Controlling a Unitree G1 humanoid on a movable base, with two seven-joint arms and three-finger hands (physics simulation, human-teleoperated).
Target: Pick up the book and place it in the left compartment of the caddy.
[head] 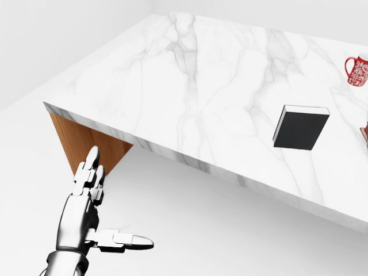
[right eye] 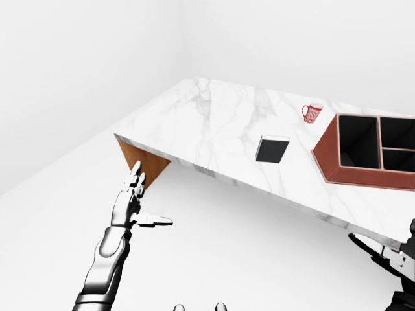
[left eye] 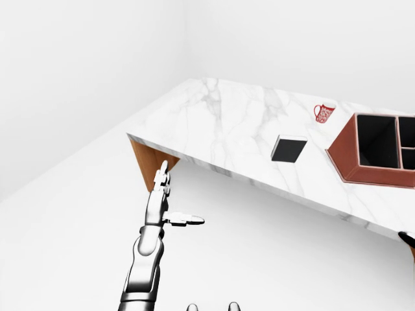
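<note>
Black book (head: 301, 127) standing upright on white marble counter (head: 190, 86), just left of brown-red caddy (left eye: 373, 150); silver left hand (head: 86, 210) hovering w/ fingers spread, holding nothing; right hand's state indeterminable

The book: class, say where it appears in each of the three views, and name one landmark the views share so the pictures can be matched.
Left-eye view: the book lies right of centre on the marble table, left of the caddy.
Head view: the book is at the right, above mid-height.
Right-eye view: the book is right of centre.
Shared landmark: the red mug, up and to the right of the book in every view.
</note>
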